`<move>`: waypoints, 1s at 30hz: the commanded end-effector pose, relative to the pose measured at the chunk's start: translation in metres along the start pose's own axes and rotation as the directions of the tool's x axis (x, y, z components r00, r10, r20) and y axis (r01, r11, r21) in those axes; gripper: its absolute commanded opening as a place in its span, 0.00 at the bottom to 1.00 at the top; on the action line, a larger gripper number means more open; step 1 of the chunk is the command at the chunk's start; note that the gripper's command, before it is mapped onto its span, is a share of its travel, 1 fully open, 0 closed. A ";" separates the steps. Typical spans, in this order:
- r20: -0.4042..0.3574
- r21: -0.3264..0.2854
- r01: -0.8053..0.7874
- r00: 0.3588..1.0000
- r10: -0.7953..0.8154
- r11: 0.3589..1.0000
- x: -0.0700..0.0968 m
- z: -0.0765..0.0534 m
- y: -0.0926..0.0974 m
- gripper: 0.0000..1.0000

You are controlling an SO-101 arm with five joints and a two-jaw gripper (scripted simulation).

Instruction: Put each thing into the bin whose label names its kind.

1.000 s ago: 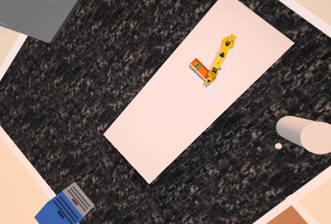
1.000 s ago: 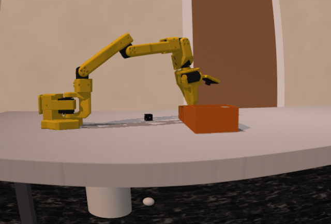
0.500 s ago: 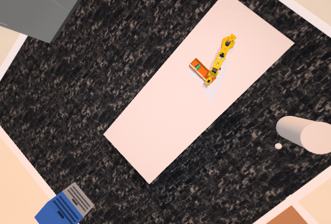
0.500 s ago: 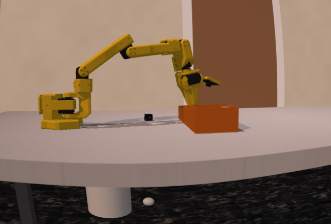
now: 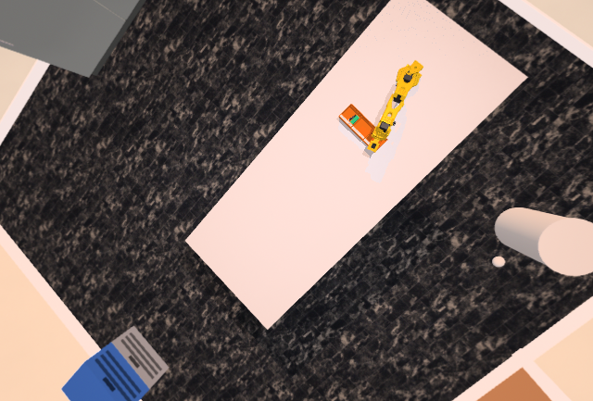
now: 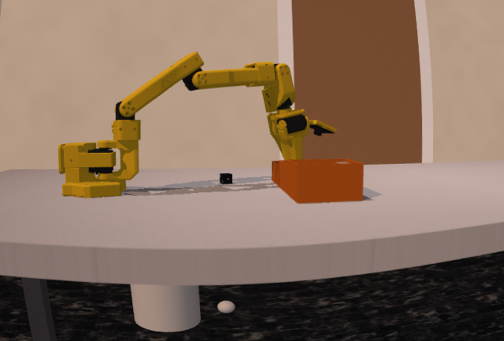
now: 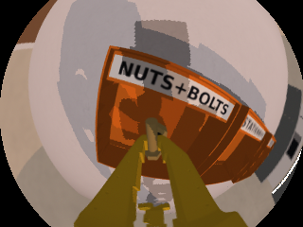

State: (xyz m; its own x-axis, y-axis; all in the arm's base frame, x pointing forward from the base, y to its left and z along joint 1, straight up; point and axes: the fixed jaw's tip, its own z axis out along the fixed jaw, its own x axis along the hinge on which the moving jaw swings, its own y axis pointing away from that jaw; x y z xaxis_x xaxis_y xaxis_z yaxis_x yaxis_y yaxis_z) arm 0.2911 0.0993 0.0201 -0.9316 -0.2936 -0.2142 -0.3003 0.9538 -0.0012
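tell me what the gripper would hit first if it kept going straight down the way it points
Most likely the floor of the orange bin labelled NUTS+BOLTS. The gripper, shut on a small bolt, points down into that compartment; the exact depth is unclear.

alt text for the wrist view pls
The closed gripper holds a small tan bolt-like piece over an orange bin labelled NUTS+BOLTS. A second labelled bin adjoins it at right, its label unreadable.

You get even, soft light from above; the arm [image 6: 227, 77] throws a pale grey shadow across the table [image 6: 244, 223]. Your wrist view bulges, fisheye, with black corners and coarse pixels.
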 end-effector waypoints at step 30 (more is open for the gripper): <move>0.056 -0.002 0.015 0.998 -0.015 1.000 -0.008 -0.009 0.003 0.16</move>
State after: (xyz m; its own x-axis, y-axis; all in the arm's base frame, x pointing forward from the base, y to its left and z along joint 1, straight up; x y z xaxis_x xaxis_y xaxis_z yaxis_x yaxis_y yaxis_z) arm 0.2910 0.1012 0.0191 -0.9293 -0.2991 -0.2169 -0.3061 0.9520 -0.0013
